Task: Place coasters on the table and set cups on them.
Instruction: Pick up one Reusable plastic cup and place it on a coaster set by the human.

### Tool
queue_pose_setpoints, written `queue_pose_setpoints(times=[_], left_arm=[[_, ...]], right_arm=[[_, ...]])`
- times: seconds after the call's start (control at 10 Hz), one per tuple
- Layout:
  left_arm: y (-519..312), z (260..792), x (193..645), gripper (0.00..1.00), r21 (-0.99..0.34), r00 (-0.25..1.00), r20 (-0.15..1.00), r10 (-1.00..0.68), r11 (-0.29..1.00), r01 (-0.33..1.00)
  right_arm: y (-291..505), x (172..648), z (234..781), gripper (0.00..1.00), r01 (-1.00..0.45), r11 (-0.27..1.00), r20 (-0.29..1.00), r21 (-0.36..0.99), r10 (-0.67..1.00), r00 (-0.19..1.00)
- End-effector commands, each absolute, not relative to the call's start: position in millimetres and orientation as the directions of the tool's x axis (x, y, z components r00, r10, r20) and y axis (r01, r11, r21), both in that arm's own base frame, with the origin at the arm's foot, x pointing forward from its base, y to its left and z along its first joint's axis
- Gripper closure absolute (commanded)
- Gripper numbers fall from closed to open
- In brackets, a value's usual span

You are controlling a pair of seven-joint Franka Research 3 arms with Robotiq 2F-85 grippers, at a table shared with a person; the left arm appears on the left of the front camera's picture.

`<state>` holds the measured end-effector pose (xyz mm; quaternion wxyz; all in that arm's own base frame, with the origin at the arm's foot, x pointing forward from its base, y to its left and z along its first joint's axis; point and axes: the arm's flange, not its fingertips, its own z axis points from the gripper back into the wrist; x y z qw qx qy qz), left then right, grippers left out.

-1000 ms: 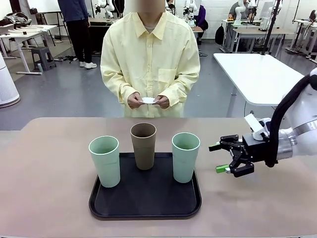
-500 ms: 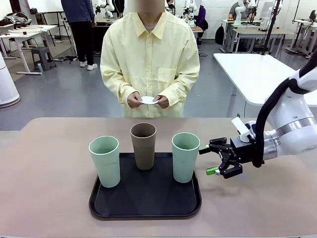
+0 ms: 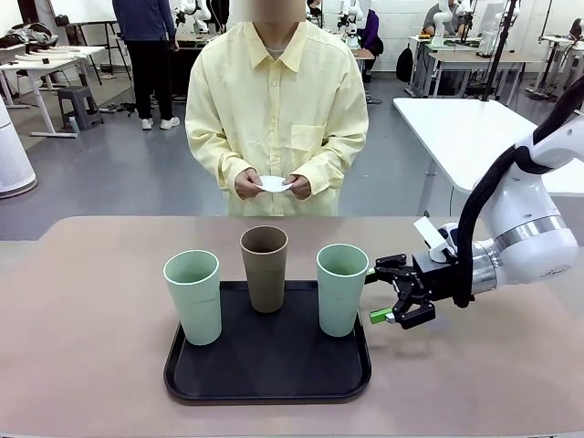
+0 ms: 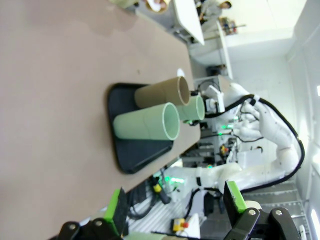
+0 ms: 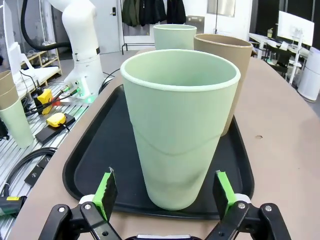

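- My left gripper [image 4: 174, 186] is out of the front view, well apart from the cups. Its fingers are spread wide with nothing between them.
- The left mint cup [image 3: 193, 297] stands upright at the left side of the black tray [image 3: 265, 370].
- The brown cup [image 3: 265, 269] stands upright at the tray's back edge, between the two mint ones and farther from me.
- The coasters [image 3: 274, 184] are off the table: a small white piece pinched between the person's hands [image 3: 248, 185] at waist height, beyond the far edge. I cannot tell how many are in the stack.
- The right mint cup [image 3: 341, 289] stands upright at the tray's right side, near its rim.
- My right gripper [image 3: 374, 297] comes in low from the right, level with that cup's lower half and just beside it. Its fingers are spread wider than the cup. In the wrist view the green pads [image 5: 106, 189] sit either side of the cup's base, just short of its wall. I see no contact.
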<state>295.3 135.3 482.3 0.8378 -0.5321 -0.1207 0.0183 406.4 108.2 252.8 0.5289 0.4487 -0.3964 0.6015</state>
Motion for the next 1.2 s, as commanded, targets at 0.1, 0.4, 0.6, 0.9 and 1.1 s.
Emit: queue_pose_setpoints(times=[0.1, 0.4, 0.6, 0.9, 1.1], left_arm=[[135.2, 482.6, 296.6, 0.0, -0.9, 0.968, 0.195, 0.159, 0.42, 0.112], [135.2, 482.6, 296.6, 0.0, -0.9, 0.968, 0.195, 0.159, 0.42, 0.112], [135.2, 482.6, 296.6, 0.0, -0.9, 0.968, 0.195, 0.159, 0.42, 0.112], [135.2, 482.6, 296.6, 0.0, -0.9, 0.968, 0.195, 0.159, 0.42, 0.112], [135.2, 482.6, 296.6, 0.0, -0.9, 0.968, 0.195, 0.159, 0.42, 0.112]], right_arm=[[122.6, 415.5, 243.9, 0.0, -0.995, -0.104, 0.961, 0.006, 0.275, -0.023], [134.9, 417.9, 241.2, 0.0, -0.992, -0.122, 0.965, 0.027, 0.262, -0.006], [142.7, 419.7, 239.9, 0.0, -0.991, -0.129, 0.965, 0.032, 0.263, -0.003], [154.4, 423.7, 240.3, 0.0, -0.99, -0.138, 0.965, 0.043, 0.26, 0.005], [163.3, 425.2, 240.6, 0.0, -0.987, -0.152, 0.968, 0.046, 0.251, 0.007]])
